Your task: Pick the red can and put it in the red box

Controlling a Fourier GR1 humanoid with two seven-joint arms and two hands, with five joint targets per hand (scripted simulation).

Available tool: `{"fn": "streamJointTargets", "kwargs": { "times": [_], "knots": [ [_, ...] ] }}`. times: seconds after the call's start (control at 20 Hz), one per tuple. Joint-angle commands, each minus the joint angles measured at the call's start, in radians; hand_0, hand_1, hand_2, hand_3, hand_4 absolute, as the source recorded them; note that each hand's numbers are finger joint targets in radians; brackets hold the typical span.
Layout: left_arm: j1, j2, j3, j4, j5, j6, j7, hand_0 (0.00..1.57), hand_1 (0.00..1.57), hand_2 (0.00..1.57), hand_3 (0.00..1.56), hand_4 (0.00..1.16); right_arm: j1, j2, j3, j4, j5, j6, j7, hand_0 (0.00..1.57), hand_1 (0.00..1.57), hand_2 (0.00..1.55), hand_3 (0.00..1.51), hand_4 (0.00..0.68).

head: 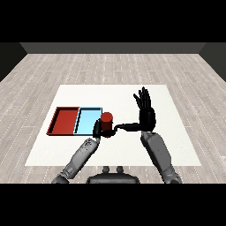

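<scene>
The red cylindrical can (106, 120) is clamped in the curled fingers of the left robot hand (98, 129), just off the near right corner of the light blue tray (87, 119). Grasping looks done; carrying it to the flat red tray (65, 121), further to that hand's left, remains. The right robot hand (145, 112) stands raised, fingers straight and apart, thumb reaching toward the can.

We cannot see the lower part of the red can (106, 118), hidden behind the left hand (97, 129), which also covers the light blue tray's (87, 119) near right corner.
</scene>
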Motion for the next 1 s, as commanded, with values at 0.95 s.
{"fn": "streamJointTargets", "kwargs": {
  "times": [0.95],
  "knots": [
    [-0.084, 0.354, 0.282, -0.022, -0.173, -0.069, 0.236, 1.57, 1.57, 1.53, 1.4, 1.12, 0.344, -0.067, -0.212, 0.235, -0.06, 0.217, -0.212, 0.0, 0.0, 0.0, 0.0, 0.0]
  ]
}}
